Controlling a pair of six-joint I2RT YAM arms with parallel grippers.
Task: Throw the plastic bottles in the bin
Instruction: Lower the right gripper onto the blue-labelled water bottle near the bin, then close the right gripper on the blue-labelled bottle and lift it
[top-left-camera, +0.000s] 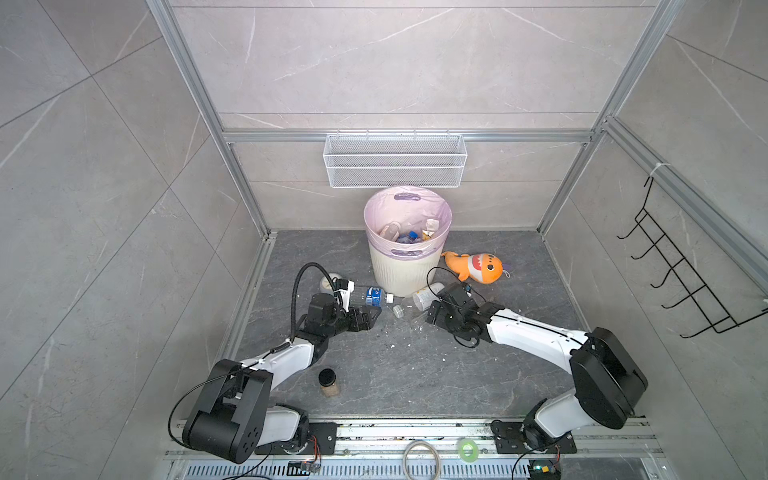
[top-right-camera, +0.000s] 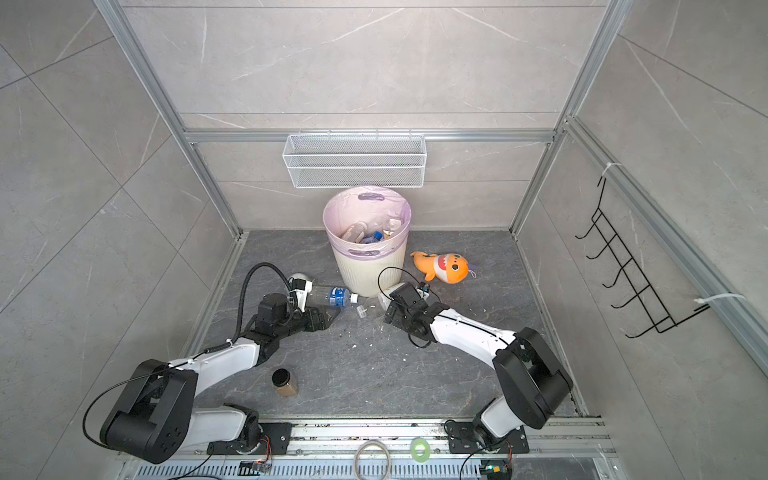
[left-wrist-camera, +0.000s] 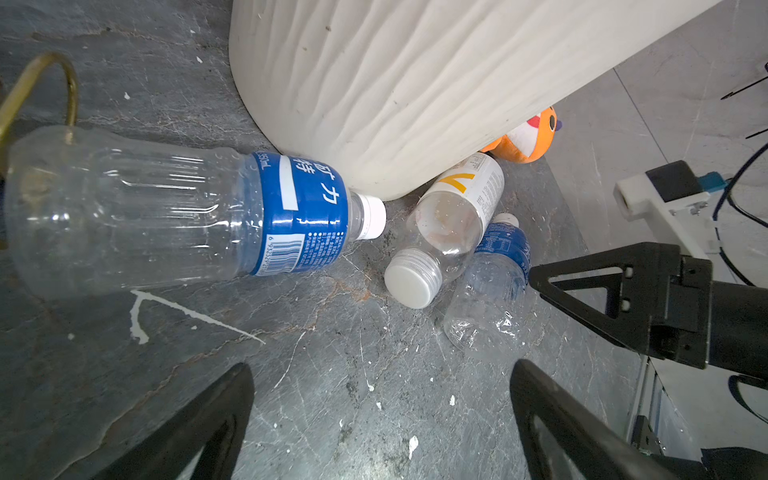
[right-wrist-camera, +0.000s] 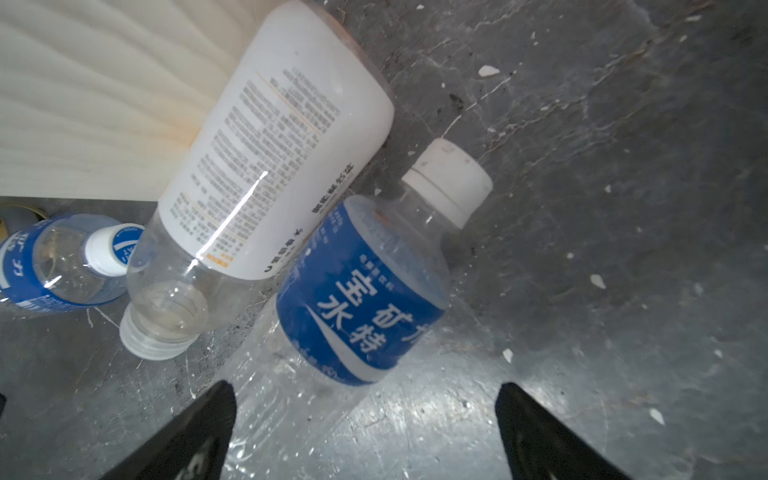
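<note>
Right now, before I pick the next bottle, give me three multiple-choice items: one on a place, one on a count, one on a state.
1. The orange shark plush lies: A inside the bin; B on the floor, right of the bin in both top views; C on the floor, left of the bin.
2. Plastic bottles lying on the floor: A one; B five; C three.
3. The right gripper is: A open, gripping nothing; B shut on a bottle; C shut, empty.
Answers: B, the plush lies right of the bin; C, three lie at the bin's base; A, its fingers stand wide apart.
</note>
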